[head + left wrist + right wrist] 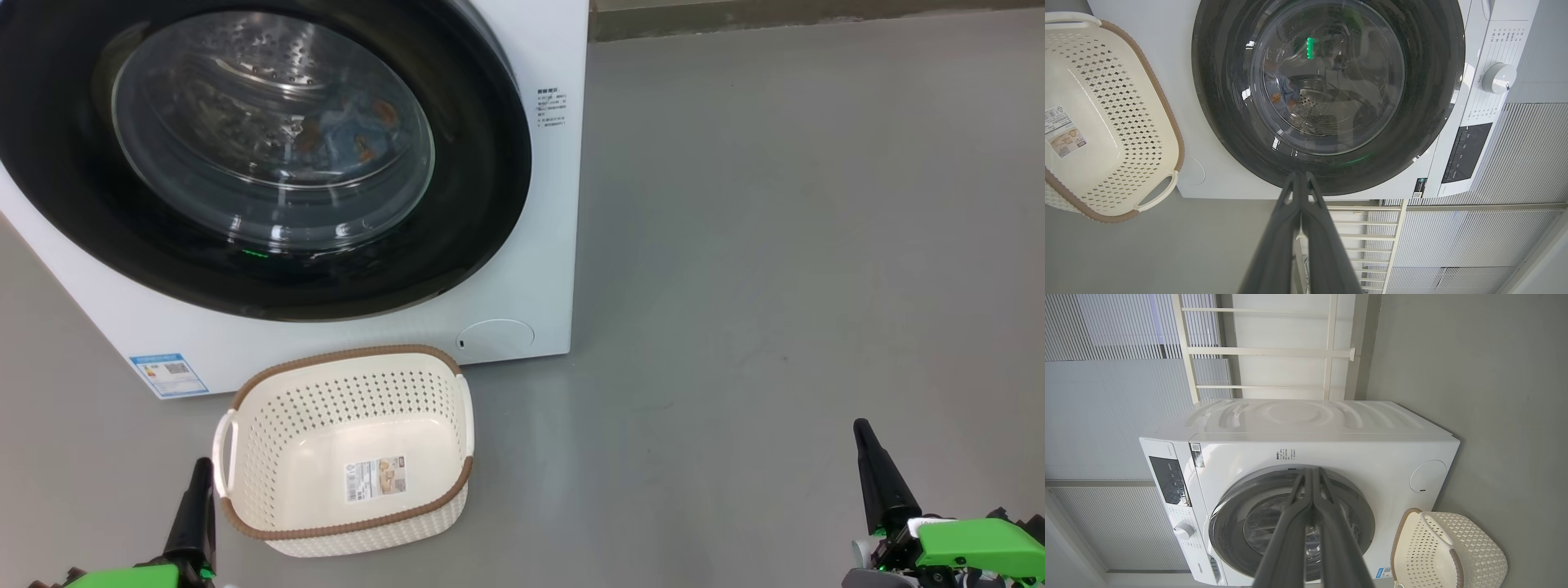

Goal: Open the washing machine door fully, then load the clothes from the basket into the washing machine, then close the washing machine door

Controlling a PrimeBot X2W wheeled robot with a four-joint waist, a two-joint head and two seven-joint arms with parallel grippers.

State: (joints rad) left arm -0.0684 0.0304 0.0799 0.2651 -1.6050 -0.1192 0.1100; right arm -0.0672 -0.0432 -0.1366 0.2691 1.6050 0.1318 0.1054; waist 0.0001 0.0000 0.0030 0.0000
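The white washing machine (522,122) stands ahead with its black-rimmed round door (261,155) shut flush against the front. Through the glass, blue clothes with orange prints (351,126) lie inside the drum. The cream basket (347,449) sits on the floor before the machine, holding nothing but its floor label. My left gripper (200,474) is shut, low at the basket's left handle side. My right gripper (861,433) is shut, far to the right over bare floor. In the left wrist view the closed fingers (1300,179) point at the door's rim (1331,171); the right wrist view's fingers (1310,473) point at the door (1290,522) from a distance.
Grey floor (775,245) stretches wide to the right of the machine. A round service flap (494,336) and a blue energy label (169,373) mark the machine's lower front. The control panel and knob (1498,77) sit at its top. A white rail frame (1265,351) and ribbed wall panels stand behind.
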